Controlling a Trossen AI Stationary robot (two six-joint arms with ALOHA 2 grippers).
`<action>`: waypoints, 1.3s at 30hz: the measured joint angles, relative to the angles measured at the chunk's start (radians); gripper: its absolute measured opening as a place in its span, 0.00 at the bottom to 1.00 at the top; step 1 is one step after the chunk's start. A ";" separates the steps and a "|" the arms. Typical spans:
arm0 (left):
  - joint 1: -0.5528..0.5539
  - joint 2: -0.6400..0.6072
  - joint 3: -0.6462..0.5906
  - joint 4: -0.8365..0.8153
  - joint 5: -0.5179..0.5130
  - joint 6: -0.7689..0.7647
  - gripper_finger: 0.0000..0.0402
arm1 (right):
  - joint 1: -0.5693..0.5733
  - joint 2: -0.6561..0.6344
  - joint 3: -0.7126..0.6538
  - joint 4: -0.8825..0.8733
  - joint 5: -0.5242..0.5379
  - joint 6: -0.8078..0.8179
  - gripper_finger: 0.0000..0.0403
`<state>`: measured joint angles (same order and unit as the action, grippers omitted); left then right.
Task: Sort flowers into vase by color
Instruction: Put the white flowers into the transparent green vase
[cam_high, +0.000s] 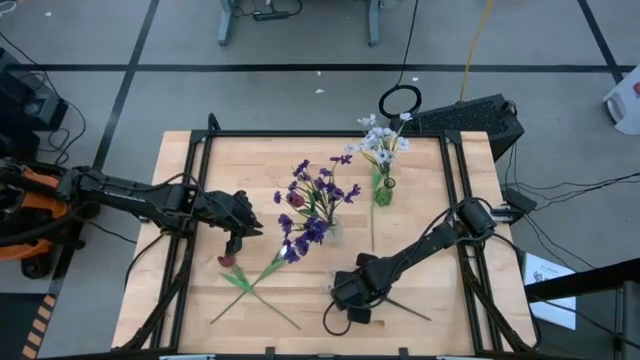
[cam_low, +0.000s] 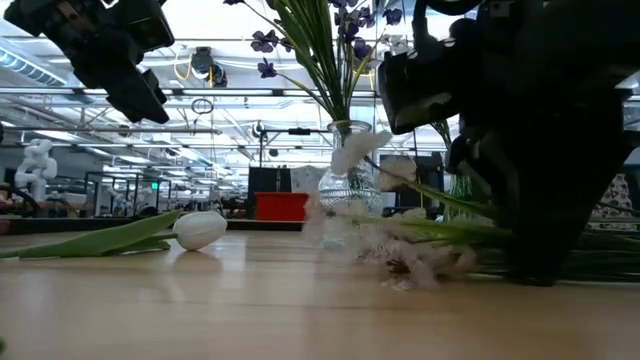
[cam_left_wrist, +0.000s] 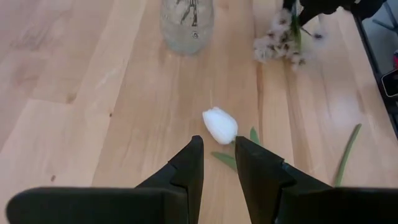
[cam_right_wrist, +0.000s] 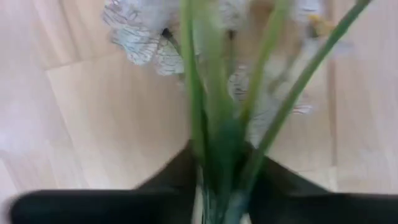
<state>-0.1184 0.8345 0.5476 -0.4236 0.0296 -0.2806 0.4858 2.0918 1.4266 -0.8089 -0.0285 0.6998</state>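
Purple sprigs (cam_high: 312, 200) and pale blossoms (cam_high: 380, 140) stand in vases; a white tulip (cam_left_wrist: 220, 125) and red one (cam_high: 226, 261) lie at seven o'clock on the bench (cam_high: 420, 200). Right claw (cam_right_wrist: 217, 180) pinches a pale sprig (cam_right_wrist: 217, 118); left claw (cam_left_wrist: 219, 163) hovers slightly open

The wooden table (cam_high: 420, 200) has a pale plank top framed by black rails (cam_high: 320, 135). Past its far edge, a black case (cam_high: 470, 118) lies on the grey floor, near a ring of black cable (cam_high: 400, 101) and a yellow cable (cam_high: 476, 50). A sheet of printed paper (cam_high: 548, 271) lies on the floor off the table's right side. In the low view, a red box (cam_low: 279, 206) stands in the room behind, and a white figure (cam_low: 38, 166) stands far off at the left.
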 joint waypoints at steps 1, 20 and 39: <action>0.000 0.000 0.000 0.000 0.000 0.000 0.24 | 0.000 0.000 0.000 -0.005 -0.005 -0.015 0.14; 0.000 0.002 0.000 -0.009 -0.043 -0.025 0.24 | 0.069 -0.245 -0.122 -0.195 0.213 0.244 0.01; 0.000 0.002 0.000 -0.001 -0.070 -0.104 0.24 | -0.101 -1.279 -0.785 0.347 0.925 -0.022 0.00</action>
<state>-0.1184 0.8369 0.5480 -0.4249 -0.0407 -0.3847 0.3843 0.8131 0.6417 -0.4619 0.8962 0.6775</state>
